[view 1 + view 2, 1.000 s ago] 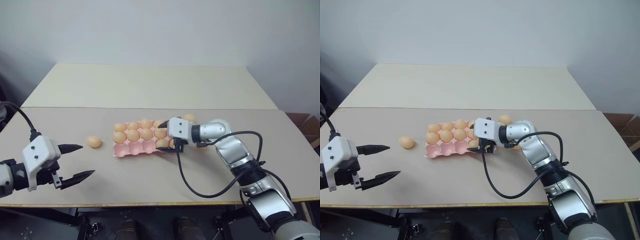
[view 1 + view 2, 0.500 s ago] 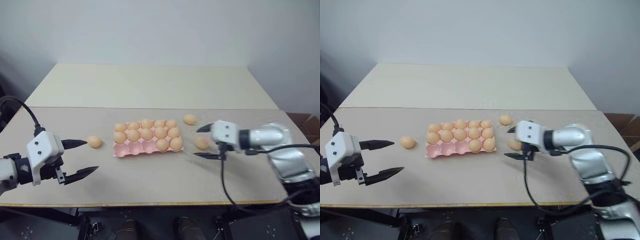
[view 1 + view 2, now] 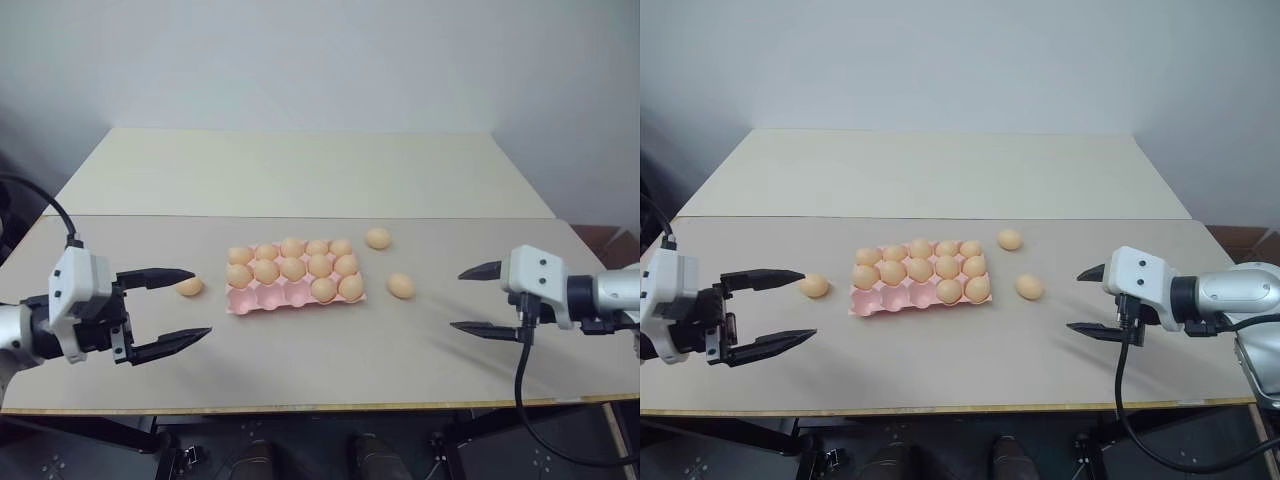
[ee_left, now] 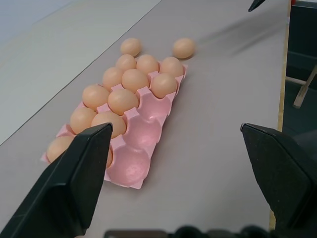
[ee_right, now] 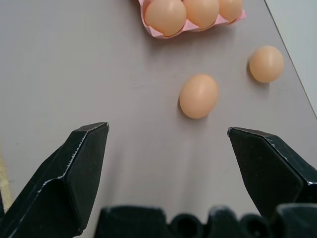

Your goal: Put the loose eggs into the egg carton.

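A second ago we had our right gripper (image 3: 480,300) over the near right corner of the egg carton (image 3: 296,294); it has since swung out to the right and now hangs above bare table, well apart from the carton, fingers spread wide and holding nothing. Our left gripper (image 3: 180,306) has risen slightly and turned inward, jaws likewise wide apart and empty.

The pink carton sits at the middle of the grey table (image 3: 300,350). We count twelve light orange-tan eggs in its cups; the three cups at the left end of the near row are empty, pink showing in the left wrist view. Three loose eggs lie on the table: the left egg (image 3: 189,287) at 9 o'clock from the carton, just beside the upper finger of our left gripper as seen from the head; the far egg (image 3: 378,238) at about 2 o'clock; the near egg (image 3: 401,286) at 3 o'clock, between carton and right gripper.

Open tabletop runs along the whole near edge at 6 o'clock, and a cream table (image 3: 300,170) adjoins at 12 o'clock.
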Controlling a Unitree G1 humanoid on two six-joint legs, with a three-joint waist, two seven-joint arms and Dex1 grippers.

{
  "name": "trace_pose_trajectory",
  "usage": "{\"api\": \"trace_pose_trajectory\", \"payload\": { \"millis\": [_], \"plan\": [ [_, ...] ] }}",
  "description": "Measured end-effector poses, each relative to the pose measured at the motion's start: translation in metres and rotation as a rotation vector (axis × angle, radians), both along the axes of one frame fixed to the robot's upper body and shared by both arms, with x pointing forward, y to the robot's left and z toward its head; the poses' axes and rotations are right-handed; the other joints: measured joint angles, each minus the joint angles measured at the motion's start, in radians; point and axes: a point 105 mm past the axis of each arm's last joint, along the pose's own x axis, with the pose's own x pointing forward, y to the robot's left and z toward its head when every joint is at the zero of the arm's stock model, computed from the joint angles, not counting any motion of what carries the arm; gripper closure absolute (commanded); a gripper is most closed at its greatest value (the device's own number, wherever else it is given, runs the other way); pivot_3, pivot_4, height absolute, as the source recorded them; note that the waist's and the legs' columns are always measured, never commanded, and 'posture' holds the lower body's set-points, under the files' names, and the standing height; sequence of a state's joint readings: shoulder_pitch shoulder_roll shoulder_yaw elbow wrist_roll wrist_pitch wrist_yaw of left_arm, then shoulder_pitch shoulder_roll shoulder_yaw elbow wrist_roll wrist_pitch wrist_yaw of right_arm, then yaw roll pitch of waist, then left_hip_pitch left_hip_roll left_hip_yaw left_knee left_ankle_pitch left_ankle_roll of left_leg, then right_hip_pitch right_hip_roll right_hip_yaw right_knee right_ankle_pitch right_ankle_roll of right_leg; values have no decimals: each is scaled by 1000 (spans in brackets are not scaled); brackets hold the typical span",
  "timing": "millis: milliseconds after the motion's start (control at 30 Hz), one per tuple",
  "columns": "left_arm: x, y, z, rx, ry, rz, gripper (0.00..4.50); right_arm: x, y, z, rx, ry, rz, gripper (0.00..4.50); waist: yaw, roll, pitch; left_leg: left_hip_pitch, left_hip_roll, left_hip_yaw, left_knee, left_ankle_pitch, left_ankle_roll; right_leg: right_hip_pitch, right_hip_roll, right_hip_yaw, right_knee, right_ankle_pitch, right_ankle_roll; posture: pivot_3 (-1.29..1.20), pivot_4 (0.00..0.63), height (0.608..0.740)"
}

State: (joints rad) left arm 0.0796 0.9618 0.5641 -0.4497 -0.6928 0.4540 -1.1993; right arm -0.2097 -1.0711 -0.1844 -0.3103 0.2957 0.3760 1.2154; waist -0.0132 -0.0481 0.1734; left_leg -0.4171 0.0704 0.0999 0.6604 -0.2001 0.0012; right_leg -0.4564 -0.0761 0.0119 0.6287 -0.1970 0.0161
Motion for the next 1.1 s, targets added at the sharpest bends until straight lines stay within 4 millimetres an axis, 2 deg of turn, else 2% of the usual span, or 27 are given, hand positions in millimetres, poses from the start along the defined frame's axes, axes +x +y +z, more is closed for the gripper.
{"api": "trace_pose_trajectory", "payload": {
  "millis": [267,400,633,800,967,1067,1100],
  "plan": [
    [2,-2,-1,12,10,-4,0,8,0,3,-9,-36,-28,35,-1,0,0,0,0,0,0,0,0,0,0,0,0,0,0,0,150,740],
    [3,-4,-2,14,9,-6,0,29,12,1,13,-46,-41,35,-5,0,0,1,0,0,0,0,0,0,1,0,0,0,0,0,150,740],
    [6,-7,-5,30,13,-2,0,67,46,-21,63,56,-82,35,-4,0,0,-1,0,0,0,0,0,-1,1,0,0,0,-1,0,150,740],
    [5,-8,-6,33,10,5,0,86,49,-43,24,100,-155,35,1,0,0,-3,-1,0,0,0,0,-1,0,0,0,1,-2,0,150,740],
    [3,-9,-8,40,15,5,0,93,46,-58,24,139,-203,35,0,0,0,-3,-1,0,0,0,0,-1,1,0,0,2,-2,0,150,740],
    [2,-9,-8,42,14,5,0,95,49,-64,31,156,-210,600,-2,0,0,-3,-1,-1,0,0,0,-1,1,0,1,1,-1,0,150,740],
    [2,-9,-8,43,14,5,0,96,50,-67,37,159,-217,958,-3,0,0,-3,-1,-1,0,0,0,-1,1,0,1,1,-1,0,150,740]
  ]
}}
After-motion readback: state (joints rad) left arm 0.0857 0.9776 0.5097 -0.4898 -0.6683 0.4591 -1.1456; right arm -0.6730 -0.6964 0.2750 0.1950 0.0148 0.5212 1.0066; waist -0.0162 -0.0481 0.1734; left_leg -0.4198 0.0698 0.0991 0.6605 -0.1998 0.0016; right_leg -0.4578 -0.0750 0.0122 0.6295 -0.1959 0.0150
